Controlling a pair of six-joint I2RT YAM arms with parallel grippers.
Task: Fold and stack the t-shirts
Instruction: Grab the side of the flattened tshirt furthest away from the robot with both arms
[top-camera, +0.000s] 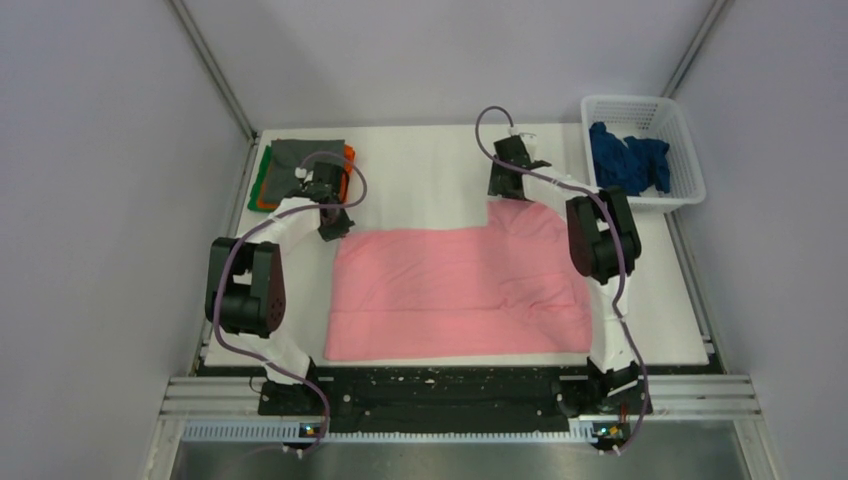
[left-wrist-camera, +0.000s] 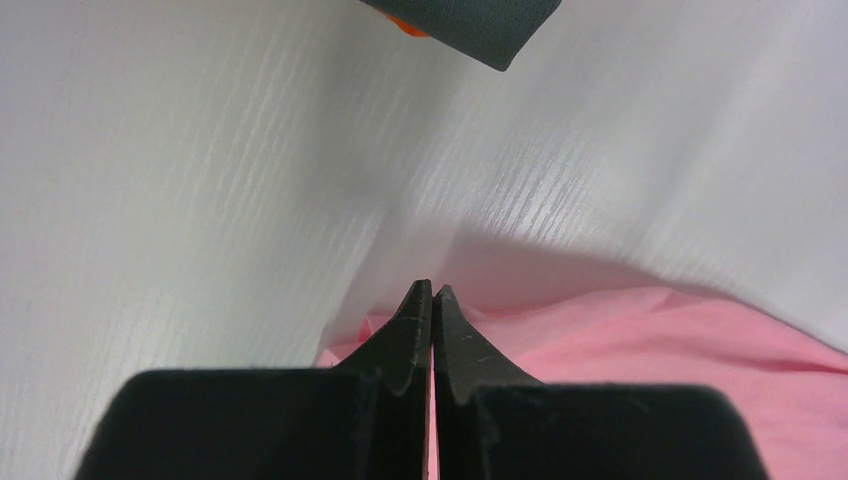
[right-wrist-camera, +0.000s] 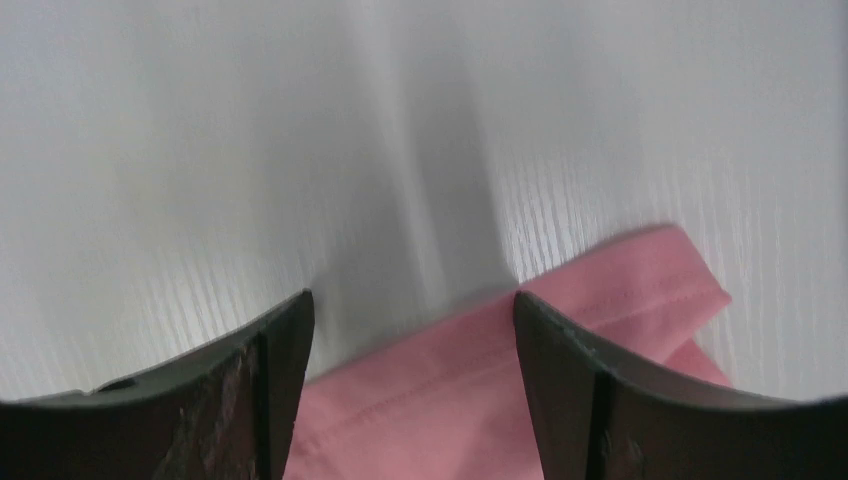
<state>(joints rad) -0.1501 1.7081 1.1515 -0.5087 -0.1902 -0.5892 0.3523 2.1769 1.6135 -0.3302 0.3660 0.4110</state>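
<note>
A light pink t-shirt (top-camera: 460, 290) lies spread flat in the middle of the white table. My left gripper (top-camera: 335, 225) is at its far left corner. In the left wrist view the jaws (left-wrist-camera: 432, 290) are pressed together with pink cloth (left-wrist-camera: 650, 350) bunched at them. My right gripper (top-camera: 503, 185) is at the shirt's far edge, right of centre. It is open, its fingers (right-wrist-camera: 412, 296) straddling a hemmed pink edge (right-wrist-camera: 480, 380). A folded stack sits at the far left, with grey on top (top-camera: 300, 158), then orange (top-camera: 349, 158) and green (top-camera: 260, 185). A dark blue t-shirt (top-camera: 628, 160) is crumpled in the basket.
The white mesh basket (top-camera: 640, 103) stands at the far right corner. The grey shirt's corner (left-wrist-camera: 470, 25), with orange (left-wrist-camera: 408, 27) under it, shows at the top of the left wrist view. Grey walls enclose the table.
</note>
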